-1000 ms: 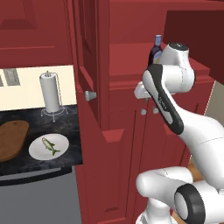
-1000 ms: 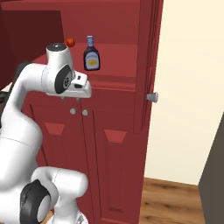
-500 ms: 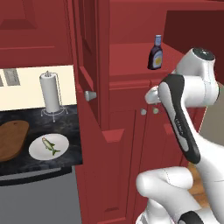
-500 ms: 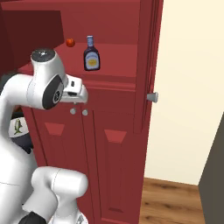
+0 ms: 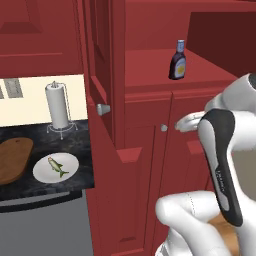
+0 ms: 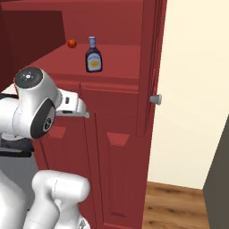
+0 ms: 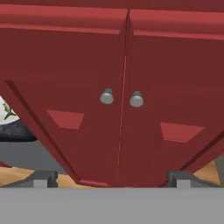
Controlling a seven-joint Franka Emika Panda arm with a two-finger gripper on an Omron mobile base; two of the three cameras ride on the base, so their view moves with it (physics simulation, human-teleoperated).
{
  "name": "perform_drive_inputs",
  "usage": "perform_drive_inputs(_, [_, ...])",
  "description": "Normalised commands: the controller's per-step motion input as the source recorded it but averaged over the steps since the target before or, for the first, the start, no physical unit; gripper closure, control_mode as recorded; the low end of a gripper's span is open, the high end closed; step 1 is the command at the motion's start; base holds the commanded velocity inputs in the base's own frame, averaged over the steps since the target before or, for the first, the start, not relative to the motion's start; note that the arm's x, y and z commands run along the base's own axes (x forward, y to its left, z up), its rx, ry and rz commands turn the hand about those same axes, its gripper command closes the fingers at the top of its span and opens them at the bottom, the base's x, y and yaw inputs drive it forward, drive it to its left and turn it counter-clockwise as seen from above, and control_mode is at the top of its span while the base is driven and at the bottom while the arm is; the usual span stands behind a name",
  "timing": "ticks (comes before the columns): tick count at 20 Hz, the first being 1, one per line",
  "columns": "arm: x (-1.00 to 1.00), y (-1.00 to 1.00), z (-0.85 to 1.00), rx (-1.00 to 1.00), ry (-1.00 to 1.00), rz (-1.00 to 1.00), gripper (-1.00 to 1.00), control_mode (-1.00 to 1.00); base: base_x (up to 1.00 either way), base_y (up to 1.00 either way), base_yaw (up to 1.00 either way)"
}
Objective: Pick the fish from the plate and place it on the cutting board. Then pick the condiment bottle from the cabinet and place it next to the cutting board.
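Observation:
The silvery-green fish (image 5: 58, 166) lies on the round white plate (image 5: 42, 173), beside the brown cutting board (image 5: 12, 160) on the dark counter at the left. The condiment bottle (image 5: 178, 60) (image 6: 93, 55) stands upright in the shelf recess of the dark red cabinet (image 5: 145, 150). My gripper (image 5: 181, 123) (image 6: 82, 114) hovers below the shelf, right in front of the lower doors' silver knobs (image 7: 106, 96). In the hand view the gripper (image 7: 112, 180) is open, its tips wide apart with nothing between them. A sliver of the plate (image 7: 4, 114) shows at the left edge.
A white paper towel roll (image 5: 57, 105) stands behind the plate. The cabinet's tall door (image 5: 102, 90) hangs open between counter and recess, its knob (image 6: 155, 99) sticking out. A small red round thing (image 6: 71, 43) sits deep on the shelf. Wooden floor (image 6: 179, 210) lies to the right.
The arm has swung down and back from bottle height to the lower doors. The bottle, partly hidden by the arm before, now shows fully. Nothing was grasped.

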Motion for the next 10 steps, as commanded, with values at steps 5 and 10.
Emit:
perform_drive_inputs(5, [-0.58, -0.11, 0.0, 0.0, -0.12, 0.0, -1.0, -1.0, 0.0, 0.0, 0.0])
perform_drive_inputs(10, [-0.6, -0.15, 0.0, 0.0, -0.11, 0.0, -1.0, -1.0, 0.0, 0.0, 0.0])
